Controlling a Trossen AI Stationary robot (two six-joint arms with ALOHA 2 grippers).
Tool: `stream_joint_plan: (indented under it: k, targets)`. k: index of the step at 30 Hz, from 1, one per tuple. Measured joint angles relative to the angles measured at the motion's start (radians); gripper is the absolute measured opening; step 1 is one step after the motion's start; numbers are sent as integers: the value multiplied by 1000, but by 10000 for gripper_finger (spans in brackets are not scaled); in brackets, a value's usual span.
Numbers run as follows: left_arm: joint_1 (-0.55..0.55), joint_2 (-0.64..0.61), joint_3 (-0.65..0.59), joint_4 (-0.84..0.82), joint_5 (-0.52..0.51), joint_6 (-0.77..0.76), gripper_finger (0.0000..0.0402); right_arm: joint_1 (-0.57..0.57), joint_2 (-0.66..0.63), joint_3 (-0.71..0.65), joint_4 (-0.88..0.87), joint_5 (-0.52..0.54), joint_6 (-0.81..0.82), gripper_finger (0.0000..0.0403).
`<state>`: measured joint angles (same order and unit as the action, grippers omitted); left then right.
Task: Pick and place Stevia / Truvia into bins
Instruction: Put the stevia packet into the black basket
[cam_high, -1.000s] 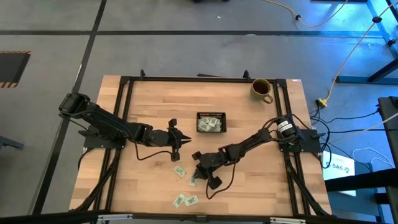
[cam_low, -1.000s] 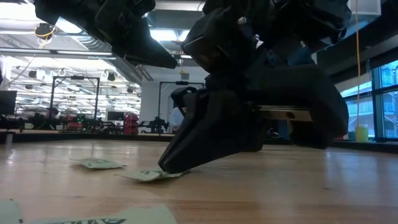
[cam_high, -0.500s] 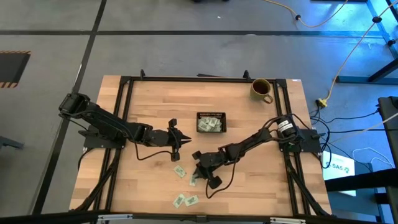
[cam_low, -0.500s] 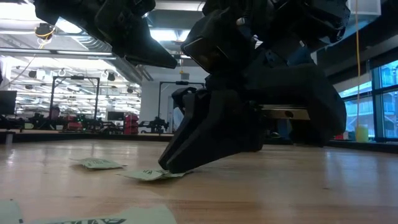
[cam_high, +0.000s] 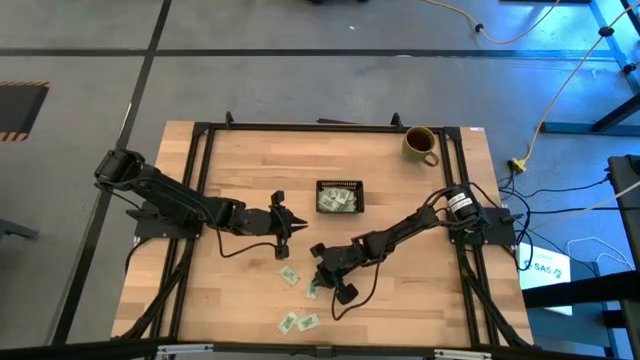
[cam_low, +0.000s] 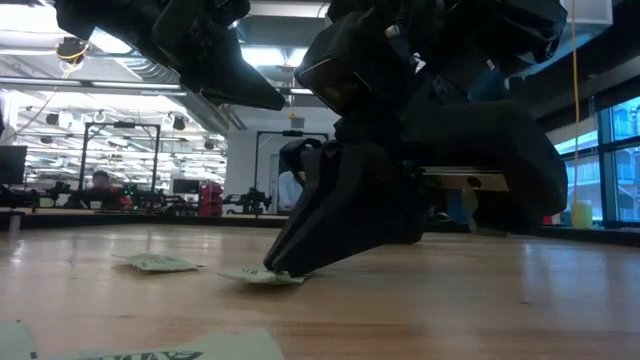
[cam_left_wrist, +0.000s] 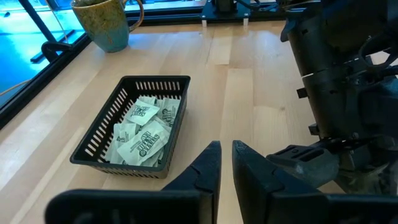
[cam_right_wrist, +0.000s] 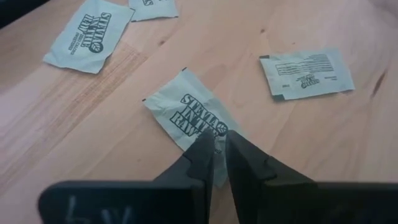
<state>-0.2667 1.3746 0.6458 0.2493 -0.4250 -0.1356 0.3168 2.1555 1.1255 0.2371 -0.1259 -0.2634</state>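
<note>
Right gripper down at the table, fingers nearly together, tips pinching the edge of a Stevia packet lying flat on the wood. Three more packets lie near it, a little ahead of the fingertips. Left gripper hangs above the table, fingers nearly closed, holding nothing. Black tray ahead of it, well apart, with packets piled inside; mug beyond.
</note>
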Motion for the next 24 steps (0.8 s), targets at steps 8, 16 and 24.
stream_joint_plan:
  k: [8,16,24]
  targets:
    - [0,0,0,0,0,0,37,-5,0,0,-1,6,73,6]
    - [0,0,0,0,0,0,38,-7,-43,-3,-51,23,103,3]
    - [0,0,0,-4,0,0,33,-8,-265,-11,-368,111,66,1]
